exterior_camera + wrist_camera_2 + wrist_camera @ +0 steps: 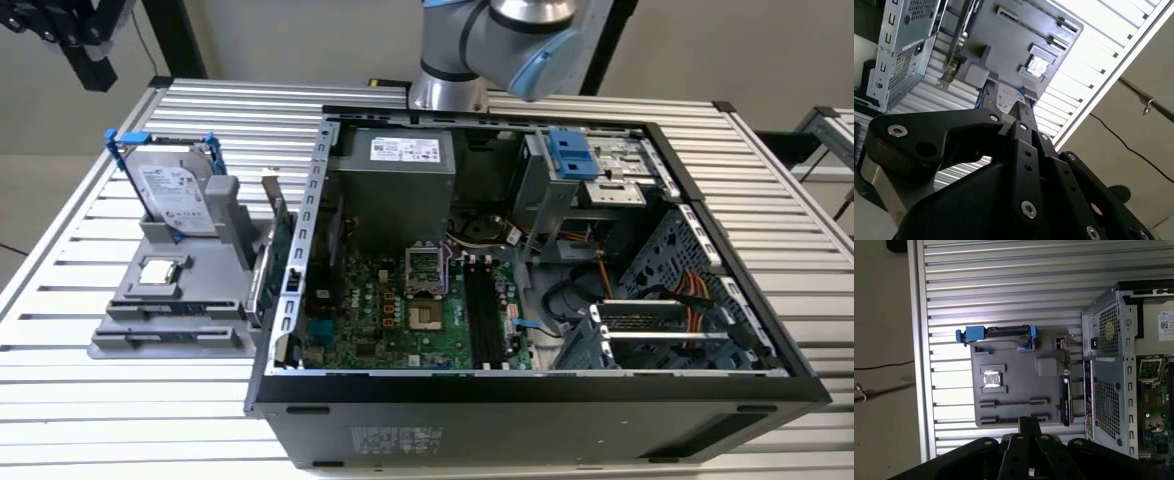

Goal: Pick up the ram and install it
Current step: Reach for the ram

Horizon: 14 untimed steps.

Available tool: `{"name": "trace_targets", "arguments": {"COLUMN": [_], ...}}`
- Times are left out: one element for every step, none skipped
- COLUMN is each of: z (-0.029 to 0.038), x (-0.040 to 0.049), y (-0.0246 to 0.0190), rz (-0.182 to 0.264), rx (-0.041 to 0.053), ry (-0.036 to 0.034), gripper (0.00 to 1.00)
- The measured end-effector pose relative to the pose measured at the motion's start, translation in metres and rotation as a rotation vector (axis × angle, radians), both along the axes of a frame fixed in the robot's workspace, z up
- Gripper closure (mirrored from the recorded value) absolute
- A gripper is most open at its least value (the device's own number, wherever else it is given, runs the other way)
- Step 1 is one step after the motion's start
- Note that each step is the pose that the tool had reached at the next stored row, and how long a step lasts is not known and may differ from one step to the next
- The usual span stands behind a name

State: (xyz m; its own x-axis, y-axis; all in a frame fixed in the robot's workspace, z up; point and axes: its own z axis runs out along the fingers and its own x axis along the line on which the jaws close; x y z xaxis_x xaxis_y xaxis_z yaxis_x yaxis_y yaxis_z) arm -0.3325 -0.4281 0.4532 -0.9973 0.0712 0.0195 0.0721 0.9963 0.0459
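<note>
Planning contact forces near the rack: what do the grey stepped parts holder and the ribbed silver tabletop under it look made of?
Grey stepped parts holder: matt, even grey with moulded slots and blocks, probably plastic. Ribbed silver tabletop: bright, glossy parallel ribs catching light, probably bare extruded aluminium.

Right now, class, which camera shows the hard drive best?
The exterior view: the hard drive shows its labelled face. The first wrist view gives it edge-on; the second wrist view, partly behind the gripper.
</note>
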Motion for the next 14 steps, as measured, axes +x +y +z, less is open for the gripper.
{"name": "trace_targets", "arguments": {"z": [-0.0002,-0.0003,-0.0004,-0.0006,-0.0007,-0.0008,-0.0010,-0.0011,-0.0012,-0.0011,-0.0012,-0.0012,-0.0012,-0.0012], "x": [-0.0020,-0.0044,-0.0068,-0.0087,-0.0105,-0.0121,-0.0133,-0.0140,-0.0142,-0.0142,-0.0142,-0.0142,-0.0143,-0.0143], "y": [0.0000,0.0000,-0.0001,-0.0001,-0.0001,-0.0001,-0.0001,-0.0001,-0.0001,-0.0001,-0.0001,-0.0001,-0.0001,-0.0001], "rz": [0.000,0.000,0.000,0.002,0.004,0.005,0.008,0.010,0.012,0.013,0.013,0.013,0.013,0.013], "rx": [0.0000,0.0001,0.0001,0.0001,0.0000,0.0001,0.0001,0.0001,0.0001,0.0000,0.0000,0.0000,0.0001,0.0001], "ry": [0.0004,0.0004,0.0004,0.0004,0.0004,0.0004,0.0004,0.0004,0.0004,0.0005,0.0005,0.0005,0.0004,0.0004], "gripper": [1.00,1.00,1.00,1.00,1.00,1.00,1.00,1.00,1.00,1.00,1.00,1.00,1.00,1.00]}}
